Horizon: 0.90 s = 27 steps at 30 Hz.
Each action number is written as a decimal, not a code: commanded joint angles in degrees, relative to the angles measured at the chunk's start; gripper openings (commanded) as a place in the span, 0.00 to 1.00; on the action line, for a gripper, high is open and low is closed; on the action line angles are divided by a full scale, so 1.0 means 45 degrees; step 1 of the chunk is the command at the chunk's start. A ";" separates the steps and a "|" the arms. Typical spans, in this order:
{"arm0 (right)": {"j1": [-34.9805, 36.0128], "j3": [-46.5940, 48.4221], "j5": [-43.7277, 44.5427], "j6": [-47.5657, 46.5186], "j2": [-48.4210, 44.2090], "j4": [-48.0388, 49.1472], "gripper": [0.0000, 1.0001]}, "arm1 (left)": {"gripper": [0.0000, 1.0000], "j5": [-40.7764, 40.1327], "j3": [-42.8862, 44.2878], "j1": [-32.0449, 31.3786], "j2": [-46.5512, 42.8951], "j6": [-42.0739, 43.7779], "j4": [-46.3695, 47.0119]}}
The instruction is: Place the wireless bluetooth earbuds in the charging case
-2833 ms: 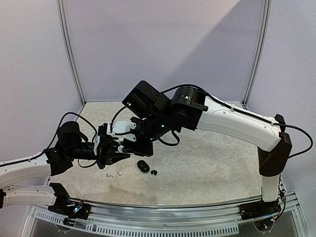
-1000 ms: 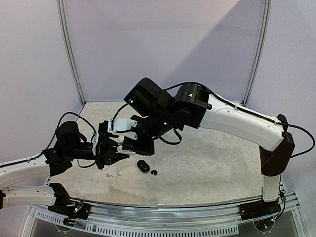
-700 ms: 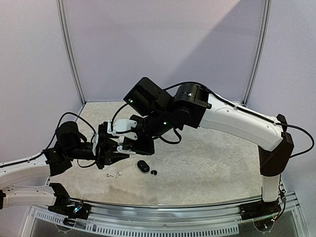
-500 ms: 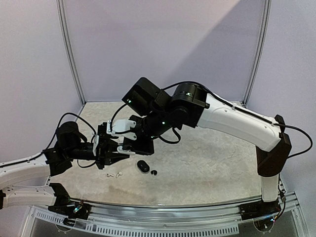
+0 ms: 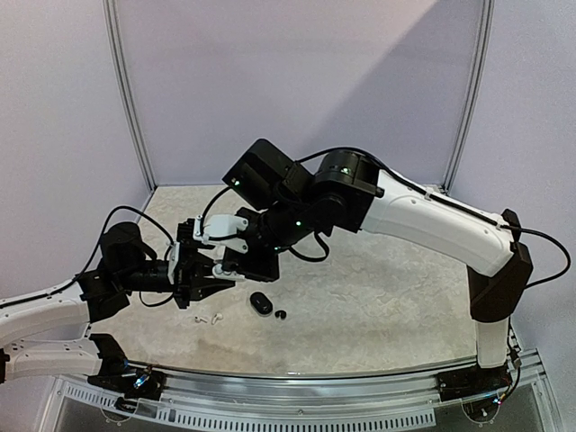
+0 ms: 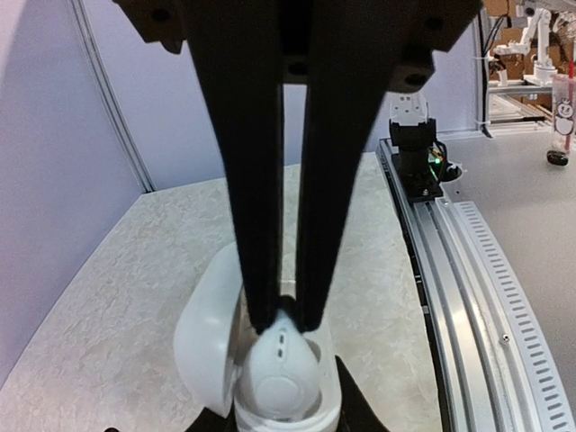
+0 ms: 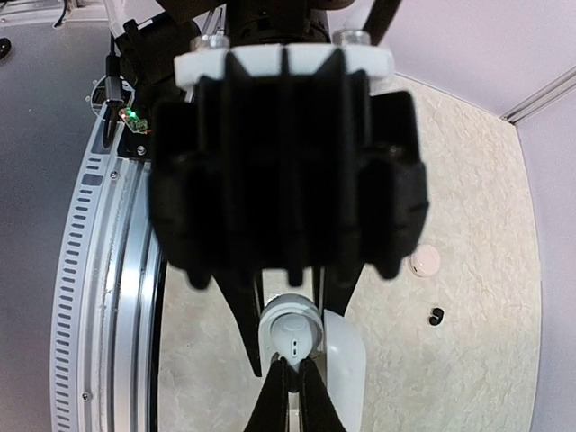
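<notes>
My left gripper [image 6: 283, 421] is shut on a white charging case [image 6: 205, 346] whose lid stands open to the left. A white earbud [image 6: 281, 367] sits in the case's well, and my right gripper [image 6: 286, 319] is shut on its upper tip from above. In the right wrist view that gripper [image 7: 292, 367] pinches the earbud [image 7: 295, 335] inside the case [image 7: 346, 369]. From the top camera the left gripper [image 5: 214, 277] and right gripper [image 5: 230, 263] meet above the table's left half. Two white earbuds [image 5: 208, 318] and a black earbud [image 5: 281, 315] lie on the table.
A shut black case [image 5: 261, 303] lies beside the black earbud, near the front of the marbled table [image 5: 387, 297]. A small pale round object [image 7: 425, 261] rests on the table past the held case. The metal rail [image 6: 477, 288] runs along the table's near edge.
Both grippers stay locked together over the case. The arms have only shifted very slightly; the loose earbuds and black case have not moved.
</notes>
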 commanded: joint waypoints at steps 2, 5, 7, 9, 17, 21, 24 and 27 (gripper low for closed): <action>0.0009 -0.0149 -0.0065 0.0457 -0.0870 0.0601 0.00 | 0.00 -0.0086 -0.0200 -0.0314 -0.0157 -0.0113 -0.0629; 0.0006 -0.0311 -0.0316 0.0550 -0.1045 0.0710 0.00 | 0.00 -0.0164 -0.0171 -0.0314 -0.0191 -0.0106 -0.0633; 0.0001 -0.0353 -0.0417 0.0598 -0.1116 0.0653 0.00 | 0.00 -0.0189 -0.0151 -0.0314 -0.0198 -0.0133 -0.0616; 0.0005 -0.0362 -0.0557 0.0633 -0.1151 0.0544 0.00 | 0.00 -0.0185 -0.0168 -0.0314 -0.0209 -0.0151 -0.0544; -0.0004 -0.0638 -0.1010 0.0853 -0.1474 0.0659 0.00 | 0.00 -0.0108 -0.0310 -0.0314 -0.0260 -0.0189 -0.0228; 0.0011 -0.0749 -0.1042 0.1026 -0.1671 0.0640 0.00 | 0.00 0.0203 -0.0656 -0.0314 -0.0262 -0.0173 0.0510; 0.0006 -0.0845 -0.0963 0.1315 -0.1769 0.0776 0.00 | 0.00 0.0298 -0.0789 -0.0314 -0.0234 -0.0172 0.0812; 0.0006 -0.1447 -0.0962 0.1894 -0.2152 0.1335 0.00 | 0.00 0.0298 -0.0887 -0.0314 -0.0260 -0.0168 0.1042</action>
